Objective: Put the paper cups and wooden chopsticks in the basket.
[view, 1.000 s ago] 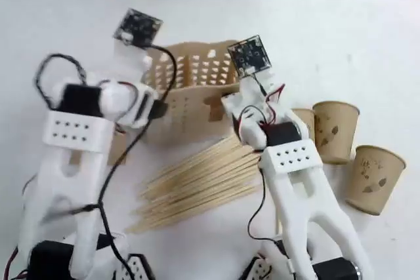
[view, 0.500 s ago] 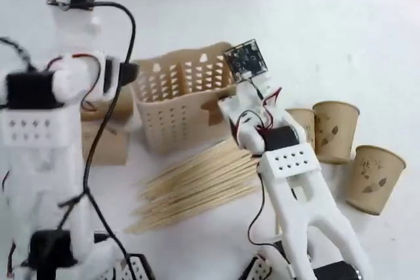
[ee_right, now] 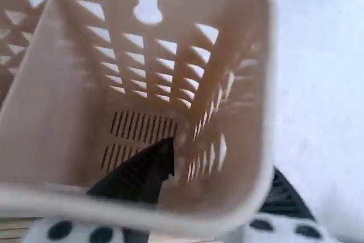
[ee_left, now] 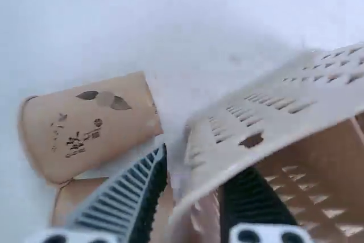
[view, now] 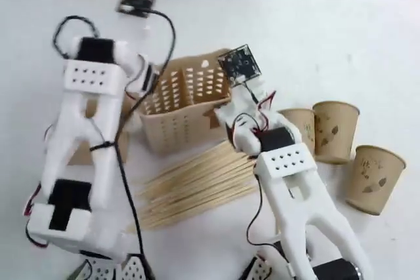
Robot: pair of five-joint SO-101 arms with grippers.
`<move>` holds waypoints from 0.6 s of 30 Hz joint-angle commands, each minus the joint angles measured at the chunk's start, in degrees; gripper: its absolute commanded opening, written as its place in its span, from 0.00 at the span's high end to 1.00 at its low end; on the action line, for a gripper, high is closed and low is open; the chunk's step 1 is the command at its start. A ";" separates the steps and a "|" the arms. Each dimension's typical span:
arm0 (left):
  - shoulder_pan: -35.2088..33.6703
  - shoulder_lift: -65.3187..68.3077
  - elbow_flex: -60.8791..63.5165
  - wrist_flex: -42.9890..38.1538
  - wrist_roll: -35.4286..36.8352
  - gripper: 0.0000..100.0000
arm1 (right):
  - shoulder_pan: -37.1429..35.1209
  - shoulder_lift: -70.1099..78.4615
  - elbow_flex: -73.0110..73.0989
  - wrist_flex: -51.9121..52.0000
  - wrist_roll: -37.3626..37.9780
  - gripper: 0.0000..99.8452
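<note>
The tan slotted basket (view: 187, 100) stands mid-table, slightly turned. My left gripper (view: 146, 82) is at its left wall; in the left wrist view the left gripper (ee_left: 196, 169) has one finger outside and one inside the basket (ee_left: 284, 106), open around the wall. My right gripper (view: 230, 106) is open at the right wall the same way, as the right gripper (ee_right: 222, 163) astride the basket (ee_right: 85, 83). The wooden chopsticks (view: 197, 181) lie in a loose pile in front. Three paper cups (view: 336, 129) stand at the right. A cup (ee_left: 85, 123) lies on its side left of the basket.
A second cup (ee_left: 74, 214) lies under the first beside the left arm. The left arm's body (view: 82, 149) covers the table left of the chopsticks. White table (view: 341, 37) stretches behind and to the right of the basket.
The left arm swung out to the far left, then came back astride the basket's left wall. The basket turned slightly. The right gripper stayed on the right wall.
</note>
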 commanded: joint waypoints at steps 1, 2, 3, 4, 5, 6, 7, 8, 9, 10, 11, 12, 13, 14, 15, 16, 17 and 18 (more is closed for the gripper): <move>2.59 2.42 -1.93 -3.78 0.62 0.92 | 0.04 -1.27 -0.35 2.42 0.53 0.79; 2.59 2.86 -2.11 -4.92 0.70 0.95 | 0.22 -2.24 -0.26 2.95 0.62 0.79; 2.33 3.03 -2.11 -6.33 1.23 0.97 | 0.22 -3.47 -0.18 3.91 0.62 0.79; 2.24 3.03 -2.11 -7.82 2.20 0.98 | 0.13 -4.97 -0.18 5.41 0.62 0.79; 2.15 3.03 -2.02 -9.14 2.81 0.97 | -0.22 -6.55 -0.09 6.99 0.62 0.79; 2.15 3.03 -2.02 -10.29 3.43 0.98 | -0.31 -8.22 0.00 8.66 0.53 0.79; 2.15 3.03 -2.11 -11.16 3.96 0.98 | -0.31 -9.80 0.44 10.07 0.26 0.79; 2.33 3.03 -2.11 -12.04 5.10 0.98 | -0.31 -11.38 1.32 10.77 0.26 0.79; 2.42 3.30 -2.11 -12.75 6.33 0.98 | -0.13 -12.44 2.55 10.59 0.18 0.79; 2.42 3.38 -2.11 -13.27 7.30 0.98 | 0.04 -13.49 4.40 9.89 0.26 0.79; 2.59 3.47 -2.11 -13.54 8.18 0.98 | 0.13 -14.46 6.59 8.13 0.44 0.79; 2.59 3.47 -1.85 -13.80 8.88 0.98 | 0.13 -15.60 9.32 5.41 0.44 0.79; 2.68 3.47 -1.85 -13.80 9.32 0.98 | 0.13 -16.40 12.22 2.15 0.53 0.79; 2.68 3.47 -2.02 -13.80 9.85 0.98 | 0.13 -17.10 15.03 -1.54 0.53 0.79; 2.68 3.47 -2.20 -13.71 10.11 0.98 | 0.13 -17.71 17.93 -5.41 0.53 0.79; 2.68 3.47 -2.20 -13.63 10.20 0.98 | 0.13 -18.33 20.66 -9.45 0.53 0.79; 2.59 3.47 -2.20 -13.63 10.29 0.98 | 0.13 -18.86 23.03 -13.05 0.53 0.79; 2.42 3.47 -2.20 -13.63 10.29 0.98 | 0.22 -19.38 25.32 -16.57 0.53 0.79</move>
